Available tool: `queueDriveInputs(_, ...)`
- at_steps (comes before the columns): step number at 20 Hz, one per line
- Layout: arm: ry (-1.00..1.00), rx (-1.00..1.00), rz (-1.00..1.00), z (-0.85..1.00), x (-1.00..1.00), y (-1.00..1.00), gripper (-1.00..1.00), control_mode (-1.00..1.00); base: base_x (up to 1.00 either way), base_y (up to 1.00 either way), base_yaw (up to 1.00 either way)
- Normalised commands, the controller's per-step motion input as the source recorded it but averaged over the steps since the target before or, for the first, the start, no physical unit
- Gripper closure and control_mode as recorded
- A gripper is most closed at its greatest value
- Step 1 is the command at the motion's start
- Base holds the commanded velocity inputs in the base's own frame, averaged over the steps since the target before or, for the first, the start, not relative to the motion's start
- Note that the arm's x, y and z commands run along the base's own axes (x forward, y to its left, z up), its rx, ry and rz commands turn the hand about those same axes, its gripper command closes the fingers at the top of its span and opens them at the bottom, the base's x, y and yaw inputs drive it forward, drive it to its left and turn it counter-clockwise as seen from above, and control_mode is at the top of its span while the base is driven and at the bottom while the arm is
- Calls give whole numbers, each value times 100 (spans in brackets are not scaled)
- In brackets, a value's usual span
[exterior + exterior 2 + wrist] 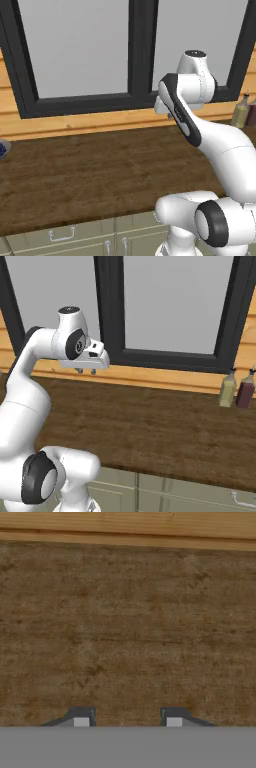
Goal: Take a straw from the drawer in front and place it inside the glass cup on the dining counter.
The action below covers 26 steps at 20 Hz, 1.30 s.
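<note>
My gripper [86,372] hangs open above the dark wood kitchen worktop [160,431], fingers pointing down, with nothing between them. In the hand view the two dark fingertips of the gripper [127,717] stand apart over bare wood grain. Below the worktop's front edge sits the sage-green drawer [60,234] with its curved silver bar handle, flush with the cabinet front. Another drawer's handle peeks in at the lower right of the right base view. The straw, the glass cup and the dining counter are out of view.
Two bottles, one olive [227,389] and one dark red [245,390], stand at the back right of the worktop. A blue bowl [2,149] shows at the far left edge. A black-framed window [135,50] rises behind. Cabinet doors [107,246] sit below the drawer.
</note>
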Motion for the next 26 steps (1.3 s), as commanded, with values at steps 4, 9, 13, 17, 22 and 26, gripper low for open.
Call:
queueDriveInputs(4, 0, 0, 0, 0, 0, 0, -100, 100, -26, 0, 0)
queueDriveInputs(9, 0, 0, 0, 0, 0, 0, -100, 100, -98, -10, 0)
queueDriveInputs(13, 0, 0, 0, 0, 0, 0, -100, 100, -53, -42, 16)
queueDriveInputs(17, 0, 0, 0, 0, 0, 0, -100, 100, 1, -71, 46)
queueDriveInputs(22, 0, 0, 0, 0, 0, 0, -100, 100, 6, -74, 63)
queueDriveInputs(26, 0, 0, 0, 0, 0, 0, -100, 100, 0, -62, 70)
